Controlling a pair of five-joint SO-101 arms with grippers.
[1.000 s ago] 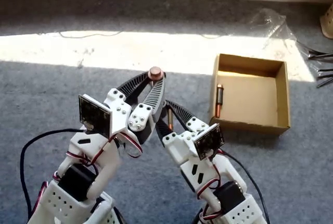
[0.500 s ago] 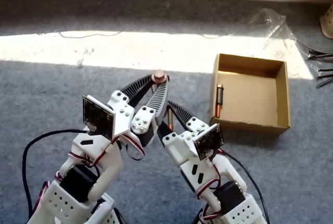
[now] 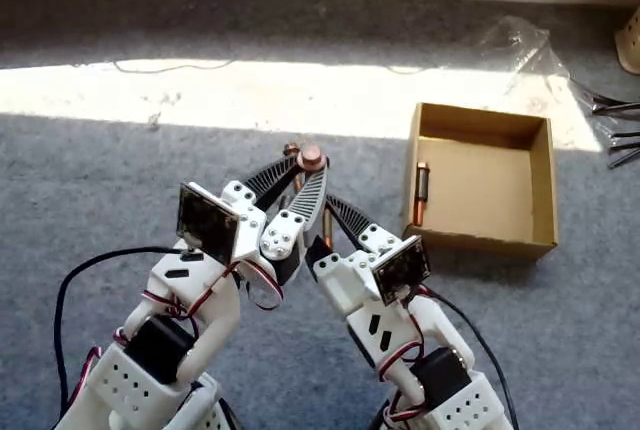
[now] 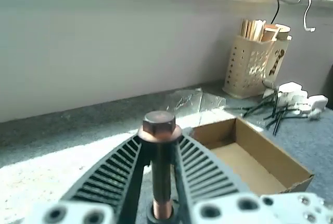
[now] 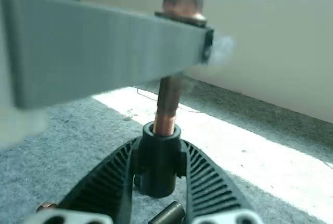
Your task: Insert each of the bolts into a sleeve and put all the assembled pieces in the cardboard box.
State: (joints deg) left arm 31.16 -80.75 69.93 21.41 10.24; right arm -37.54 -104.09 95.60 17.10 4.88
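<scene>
Two parts are joining mid-frame: left gripper pinches the bolt, right gripper pinches the sleeve, tip just inside. Next, I think, push straight down, then go to the cardboard box at right.

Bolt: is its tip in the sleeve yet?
Partly in: the bolt tip sits inside the sleeve mouth; most shank shows above it.

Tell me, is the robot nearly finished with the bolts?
Not yet. One assembled piece already lies in the cardboard box. Now the left gripper holds a bolt whose tip sits in the sleeve held by the right gripper. To do: push it in, box it, then the loose sleeve on the carpet.
</scene>
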